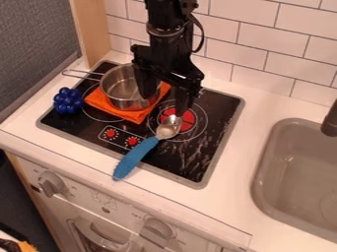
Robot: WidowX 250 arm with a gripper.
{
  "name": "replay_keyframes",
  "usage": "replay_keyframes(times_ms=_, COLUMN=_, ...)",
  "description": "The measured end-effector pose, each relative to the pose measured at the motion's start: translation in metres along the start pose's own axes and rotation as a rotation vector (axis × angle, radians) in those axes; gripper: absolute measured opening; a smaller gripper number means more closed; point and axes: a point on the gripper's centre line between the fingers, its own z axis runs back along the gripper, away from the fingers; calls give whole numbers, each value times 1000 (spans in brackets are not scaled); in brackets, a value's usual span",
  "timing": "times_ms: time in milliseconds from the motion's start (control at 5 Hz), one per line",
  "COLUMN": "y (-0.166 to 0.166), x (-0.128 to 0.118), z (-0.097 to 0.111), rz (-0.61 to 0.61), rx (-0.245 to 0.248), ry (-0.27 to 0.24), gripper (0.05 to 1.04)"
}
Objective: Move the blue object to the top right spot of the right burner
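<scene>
White oven front [92, 198] closest to us, and just above it, folks, two candidates for the blue object! Blue-handled spoon [139, 155]: bowl over the right burner [187, 119], handle slanting out past the stovetop's [211, 158] front edge. Blue grape bunch [68, 101]: over at the stovetop's left edge, beside the saucepan [123, 88]. The pincer [164, 105] stands wide, nothing between its tips, one by the pan, one near the spoon's bowl.

How will they handle? The spoon looks light and stiff; its ribbed handle should give good bite, squeezed across the width near the neck, because the slick metal bowl could twist away. The grapes look firm, light and glossy: take them low around the middle, or those round lobes may squirt free!
</scene>
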Motion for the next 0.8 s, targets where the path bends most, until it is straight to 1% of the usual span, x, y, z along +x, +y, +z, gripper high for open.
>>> replay_keyframes(times_ms=200, y=-2, x=-2, z=-9, rz=-3, rx=-9, ry=31, gripper=1000)
replay_keyframes(times_ms=400, y=17, x=-7, z=-9, rz=35, rx=-14, ry=41, gripper=1000)
replay_keyframes(times_ms=600, y=58, x=-16, z=-5, rz=115, rx=3, ry=41, gripper=1000)
replay_keyframes(times_ms=800, y=101, x=-22, z=5, rz=155, rx=47, ry=19, gripper=1000)
